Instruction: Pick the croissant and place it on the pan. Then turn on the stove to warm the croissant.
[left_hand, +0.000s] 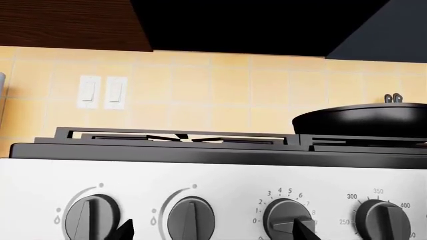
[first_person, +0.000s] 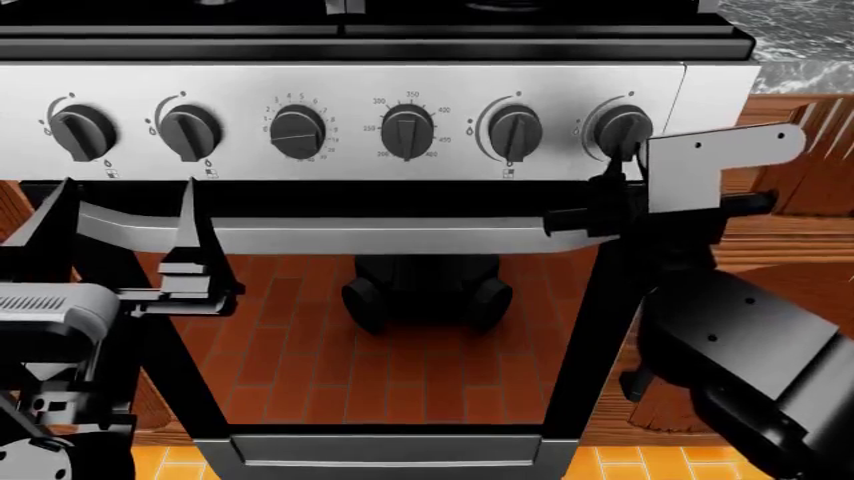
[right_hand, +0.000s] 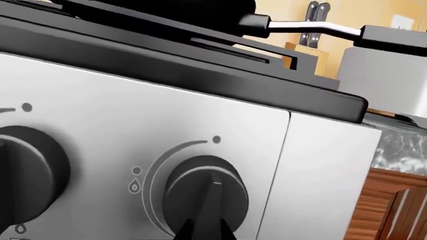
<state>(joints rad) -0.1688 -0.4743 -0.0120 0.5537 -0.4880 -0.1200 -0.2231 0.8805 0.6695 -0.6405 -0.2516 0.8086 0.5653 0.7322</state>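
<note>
Head view shows me the stove (first_person: 400, 90) front filling the frame, six knobs in a row above the oven handle bar (first_person: 374, 235). My right gripper (first_person: 617, 168) is up at the far-right knob (first_person: 622, 128), its fingertips just below and against the knob's lower edge. Whether the jaws are pinching the knob or only touching it, I cannot tell from here.

In the right wrist view the same knob (right_hand: 205, 192) sits dead ahead, its pointer ridge upright, and the dark fingertips (right_hand: 203, 227) rise together to a point over the knob's lower part. They look pressed close, but I cannot say they grip it.

My left gripper (first_person: 127, 235) hangs lower, in front of the handle bar at the stove's left side, jaws spread wide with nothing between them. In the left wrist view the two finger tips (left_hand: 123, 227) stand well apart at the frame's lower edge, near the knobs there.

That view also looks over the grates (left_hand: 173, 136) to the pan (left_hand: 363, 120), which sits on the cooktop before the tiled wall (left_hand: 220, 90), with two switch plates (left_hand: 102, 92) off to one side. The pan's rim hides its inside, so I cannot see the croissant in any view. The pan handle (right_hand: 313, 27) crosses the top of the right wrist view.
</note>
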